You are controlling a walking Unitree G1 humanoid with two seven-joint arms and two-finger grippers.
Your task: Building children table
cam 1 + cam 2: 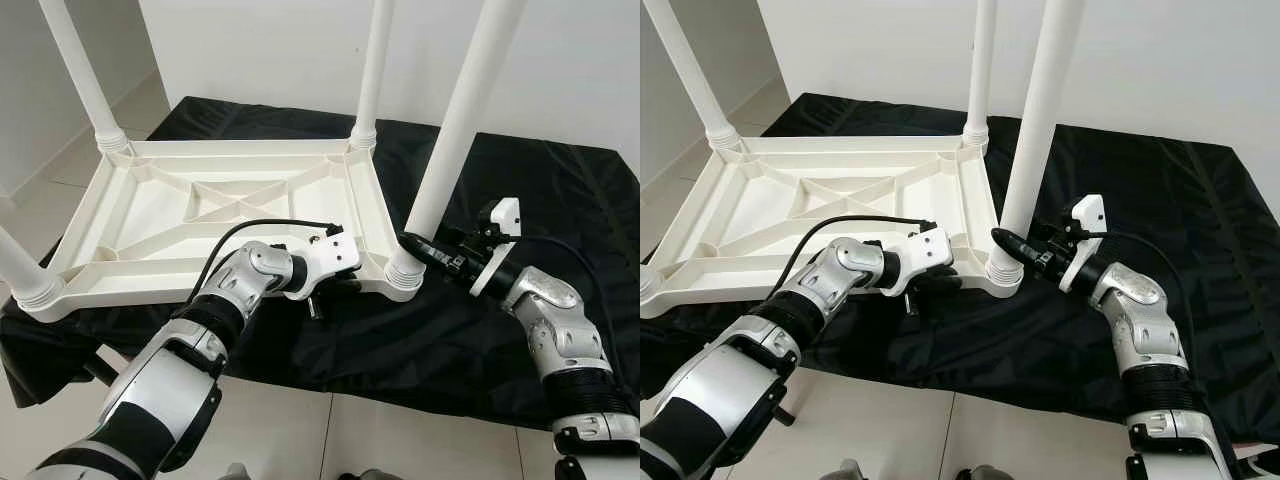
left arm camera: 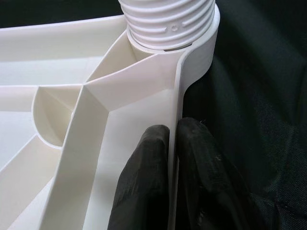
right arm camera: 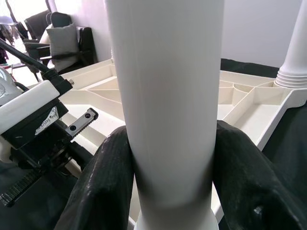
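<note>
Leg (image 3: 165, 96) inside right gripper (image 3: 168, 187), seemingly clamped

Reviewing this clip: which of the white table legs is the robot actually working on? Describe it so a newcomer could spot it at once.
On the black cloth lies an upturned white tabletop with a leg standing at each corner. The leg being worked on rises from the near corner on the robot's right. Unlike the others, it has the right hand clamped around its base, while the left hand pinches the tabletop rim beside it.
</note>
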